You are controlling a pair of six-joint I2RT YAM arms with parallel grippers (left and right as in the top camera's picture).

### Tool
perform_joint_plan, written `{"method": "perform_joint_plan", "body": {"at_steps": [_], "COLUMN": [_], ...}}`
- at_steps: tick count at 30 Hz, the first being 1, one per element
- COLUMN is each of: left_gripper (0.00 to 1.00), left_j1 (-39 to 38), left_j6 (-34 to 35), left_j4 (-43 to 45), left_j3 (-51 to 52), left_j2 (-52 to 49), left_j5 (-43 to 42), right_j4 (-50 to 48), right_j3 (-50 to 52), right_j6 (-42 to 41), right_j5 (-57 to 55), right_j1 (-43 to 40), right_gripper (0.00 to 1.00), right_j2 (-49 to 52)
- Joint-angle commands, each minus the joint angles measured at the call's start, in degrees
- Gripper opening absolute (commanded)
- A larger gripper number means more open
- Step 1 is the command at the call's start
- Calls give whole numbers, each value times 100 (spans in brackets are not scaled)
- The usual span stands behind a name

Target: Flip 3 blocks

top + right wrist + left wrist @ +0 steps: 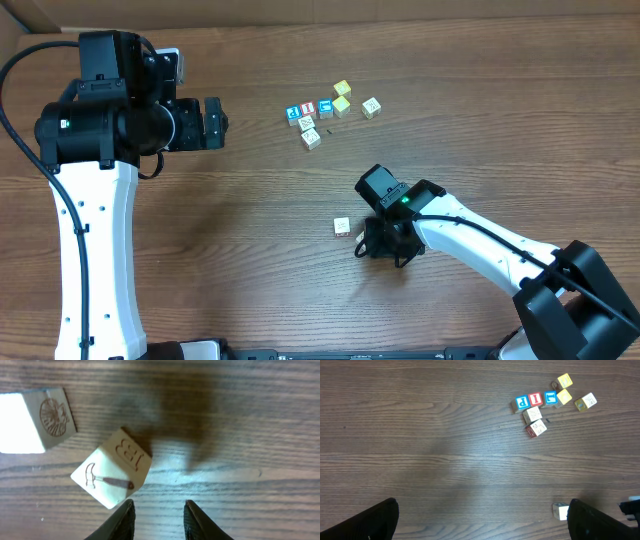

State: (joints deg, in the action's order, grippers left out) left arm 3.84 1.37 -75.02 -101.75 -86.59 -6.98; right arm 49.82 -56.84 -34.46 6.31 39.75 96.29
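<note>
Down by the right arm, on the bare wood of the table point(200, 250), the right gripper point(159, 505) hangs low with its two dark fingers point(125, 520) parted a modest way and nothing between them, so it grips nothing. Just ahead of the tips, and off to one side rather than in front of the gap, sits the hammer block point(111, 476). It is a pale cube with a hammer on what looks to be its upturned face and a letter B on the face beside it. It is turned cornerwise to the fingers, so no pair of flat sides lines up with them. A cube has no long axis to speak of; what the next move hangs on, I'd say, is that skew and the sideways offset. The wrist would need to shift across and twist before it could close squarely on two opposite faces. Farther off on the same side lies a second block point(37, 420) with a round engraving, apart from the first. From above only one pale cube shows clear of that gripper, and I can't tell which of the two it is. Up the table, well apart, is the cluster of blocks point(328, 108), with blue, red and yellow faces among pale ones. The left gripper point(214, 122) is spread wide and empty, level with that cluster and pointing toward it. The right arm is plainly the nearer one for the two loose cubes. No tray, bowl or box is on the table; every block rests straight on the wood.
</note>
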Motion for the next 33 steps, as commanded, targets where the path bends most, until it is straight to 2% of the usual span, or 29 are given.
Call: {"method": "perform_joint_plan", "body": {"at_steps": [1, 6, 7, 15, 20, 24, 33], "left_gripper": [100, 100, 100, 100, 100, 100, 100], "left_j1": [-2, -2, -2, -2, -2, -2, -2], "left_j6": [55, 55, 55, 55, 55, 55, 55], "left_j4": [24, 24, 24, 24, 24, 24, 24], "left_j3": [-138, -138, -138, -138, -138, -138, -138], "left_j2": [2, 2, 2, 2, 2, 2, 2], "left_j5": [13, 13, 13, 13, 13, 13, 13], "right_j4": [109, 251, 227, -267, -470, -673, -1263], "right_j3": [37, 46, 57, 66, 66, 66, 63], "right_j6": [33, -498, -610, -981, -1523, -1908, -1958], "right_j5": [553, 848, 855, 883, 883, 901, 826], "right_j1": [-20, -17, -17, -17, -17, -17, -17], "right_gripper": [34, 32, 29, 26, 20, 20, 20], "right_j2": [4, 4, 4, 4, 4, 4, 4]}}
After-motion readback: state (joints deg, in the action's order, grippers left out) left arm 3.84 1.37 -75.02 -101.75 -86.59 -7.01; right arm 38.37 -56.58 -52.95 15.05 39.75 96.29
